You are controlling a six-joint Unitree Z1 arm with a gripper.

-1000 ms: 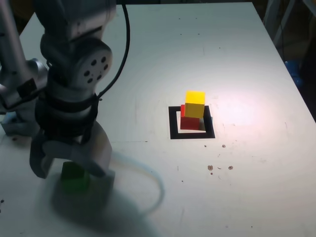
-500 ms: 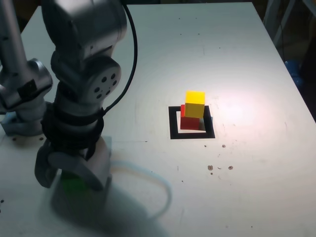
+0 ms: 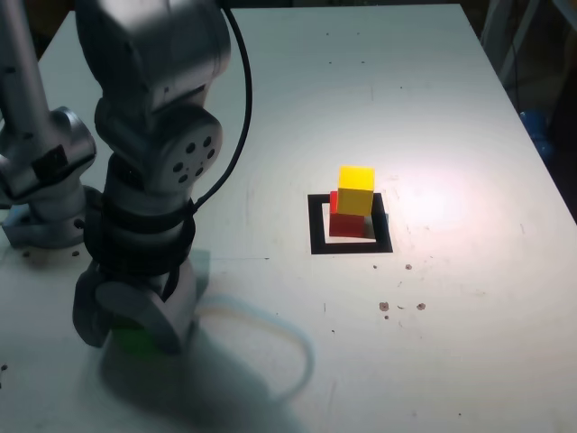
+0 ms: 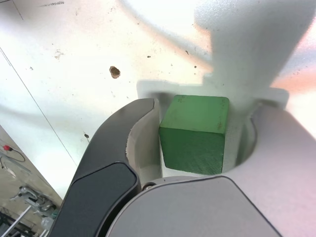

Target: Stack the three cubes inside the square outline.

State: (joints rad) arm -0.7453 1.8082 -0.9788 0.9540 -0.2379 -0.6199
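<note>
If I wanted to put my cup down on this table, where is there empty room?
The far half of the table, beyond the square outline, is bare, as is the stretch on the exterior view's right of it. It is crowded near the arm, where the gripper surrounds the green cube, and at the outline, which holds the yellow cube on the red cube.

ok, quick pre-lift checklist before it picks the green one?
1. Green cube between the fingers: ok, wrist view shows it centred.
2. Fingers firmly clamped on it: cannot tell, contact on the far side is hidden.
3. Gripper down at table level over the cube: ok.
4. Yellow cube on red cube: ok, though the yellow sits offset.
5. Stack within the square outline: ok.
6. White tube clear of the path: cannot tell.
</note>
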